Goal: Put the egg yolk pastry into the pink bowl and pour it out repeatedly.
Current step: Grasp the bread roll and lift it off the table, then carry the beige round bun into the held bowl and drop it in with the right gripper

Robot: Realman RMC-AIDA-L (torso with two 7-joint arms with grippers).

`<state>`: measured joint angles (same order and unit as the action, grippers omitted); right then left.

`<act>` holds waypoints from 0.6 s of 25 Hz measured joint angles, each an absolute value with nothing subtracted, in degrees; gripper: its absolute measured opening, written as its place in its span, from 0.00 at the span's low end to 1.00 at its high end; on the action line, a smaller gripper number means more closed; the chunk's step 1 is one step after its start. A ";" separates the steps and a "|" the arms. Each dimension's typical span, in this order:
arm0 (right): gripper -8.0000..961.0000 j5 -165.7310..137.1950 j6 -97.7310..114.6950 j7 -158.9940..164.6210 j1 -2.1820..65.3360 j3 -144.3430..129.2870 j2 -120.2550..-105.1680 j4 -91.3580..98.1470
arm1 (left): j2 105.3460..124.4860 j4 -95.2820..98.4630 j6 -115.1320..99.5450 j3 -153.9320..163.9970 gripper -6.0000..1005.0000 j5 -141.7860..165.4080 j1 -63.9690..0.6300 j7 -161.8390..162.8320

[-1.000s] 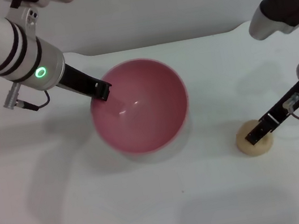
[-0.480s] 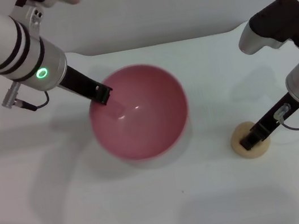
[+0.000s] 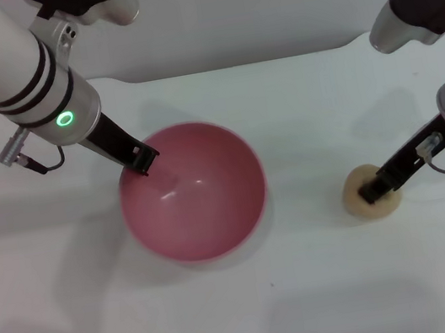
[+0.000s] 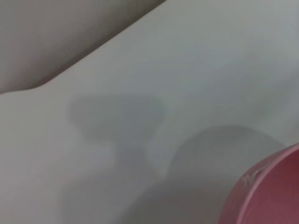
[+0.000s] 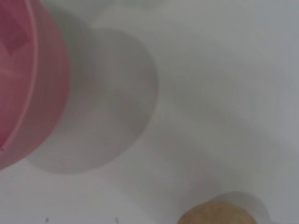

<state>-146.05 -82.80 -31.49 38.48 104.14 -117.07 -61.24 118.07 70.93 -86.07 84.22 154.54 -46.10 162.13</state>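
Observation:
The pink bowl sits left of centre on the white table, and its inside is empty. My left gripper is shut on the bowl's far-left rim. In the left wrist view only an edge of the pink bowl shows. The egg yolk pastry, a small pale beige ball, is to the right of the bowl. My right gripper is down on top of it and closing on it. The right wrist view shows the pink bowl and a sliver of the egg yolk pastry.
The white table stretches bare in front of the bowl and between the bowl and the pastry. Its back edge runs along a grey wall. Cables hang from both wrists.
My left gripper has drawn the bowl to the left and nearer the front edge. The right gripper and the pastry have shifted slightly away from the front edge together.

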 joint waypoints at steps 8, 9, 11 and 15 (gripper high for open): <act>0.36 -143.25 -88.57 -32.12 38.78 106.79 -116.73 -72.01 | 118.35 68.77 -86.95 85.33 0.01 154.57 -47.95 162.85; 0.35 -141.99 -89.15 -32.13 39.09 106.91 -116.61 -74.89 | 118.41 67.98 -86.85 86.02 0.01 154.41 -48.52 163.03; 0.31 -139.15 -89.50 -32.12 39.77 106.98 -116.53 -78.93 | 118.47 66.45 -86.52 87.52 0.01 154.10 -49.61 163.46; 0.29 -133.16 -89.11 -32.12 42.55 106.35 -116.46 -81.00 | 118.70 62.39 -85.59 89.83 0.01 152.51 -52.54 164.78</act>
